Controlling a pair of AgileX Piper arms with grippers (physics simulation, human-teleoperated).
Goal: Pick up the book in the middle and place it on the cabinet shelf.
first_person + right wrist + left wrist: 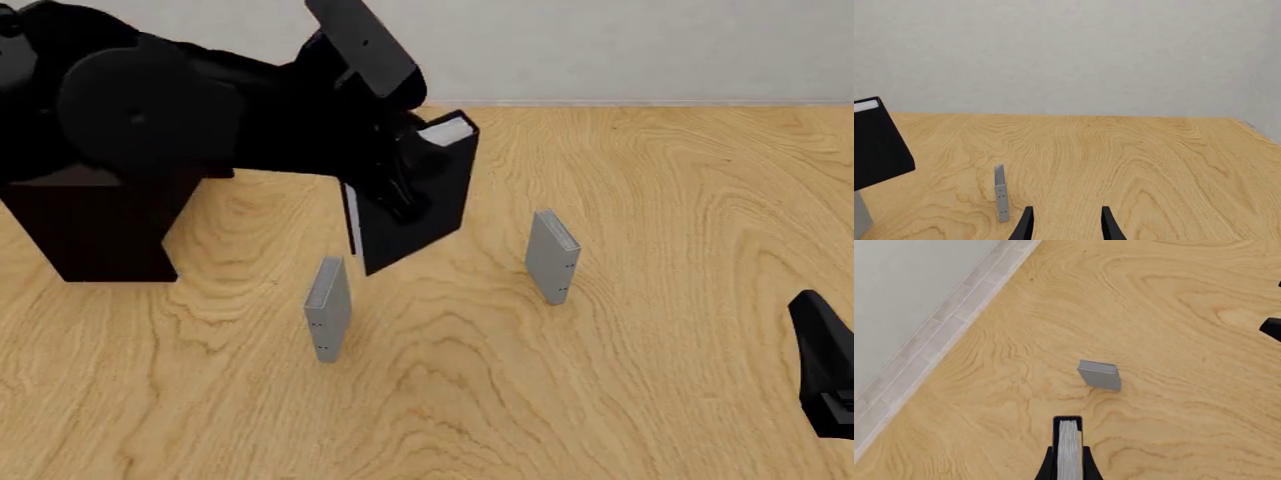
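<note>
The thick black book (430, 195) with white page edges hangs tilted above the table, and my left gripper (398, 192) is shut on it. In the left wrist view its page edges (1068, 447) stand between the two fingers (1047, 467). The dark cabinet shelf (94, 235) stands at the far left, mostly covered by my left arm; its shelf recess does not show. My right gripper (1067, 227) is open with nothing in it, low at the table's right front (825, 360). From the right wrist view the black book (877, 145) shows at one edge.
Two thin grey books stand upright on the wooden table, one below the lifted book (327, 308) and one to its right (551, 255). The latter shows in both wrist views (1099, 375) (1001, 195). A pale wall bounds the table's far edge.
</note>
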